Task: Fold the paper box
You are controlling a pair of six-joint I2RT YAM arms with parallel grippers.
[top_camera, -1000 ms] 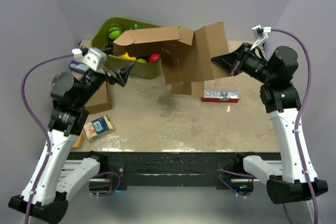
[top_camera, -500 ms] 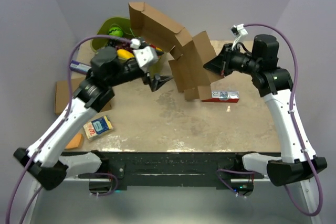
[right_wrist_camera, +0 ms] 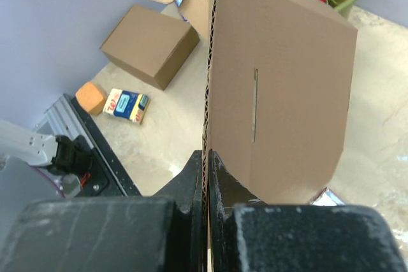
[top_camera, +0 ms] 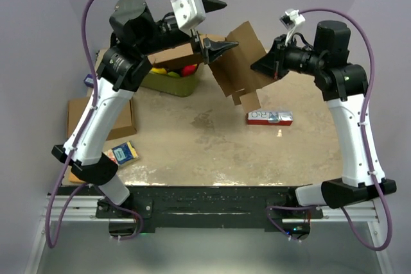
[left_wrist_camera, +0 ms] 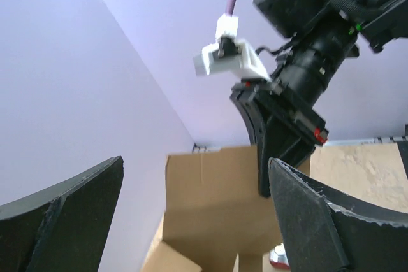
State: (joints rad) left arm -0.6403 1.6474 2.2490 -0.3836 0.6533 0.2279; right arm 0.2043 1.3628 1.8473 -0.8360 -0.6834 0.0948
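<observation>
The paper box [top_camera: 243, 62], a brown die-cut cardboard sheet with creases and flaps, hangs in the air over the table's back. My right gripper [top_camera: 259, 67] is shut on its right edge. In the right wrist view the jaws [right_wrist_camera: 208, 157] pinch the corrugated edge, and a large panel [right_wrist_camera: 280, 106] with a slot stands to their right. My left gripper [top_camera: 231, 24] is open and raised high, just left of the box and not touching it. In the left wrist view it [left_wrist_camera: 196, 165] faces the cardboard [left_wrist_camera: 210, 202], with the right gripper [left_wrist_camera: 280, 132] beyond.
A green tub of fruit [top_camera: 168, 81] stands at the back left, partly behind the left arm. Another cardboard box [top_camera: 123, 120] lies at the left. A blue packet [top_camera: 123, 153] lies near the front left. A red-and-white box [top_camera: 270, 117] lies under the held sheet.
My left arm has swung up from mid-height to high beside the box, gripper still open. The held box has turned, and its long left part no longer sticks up.
</observation>
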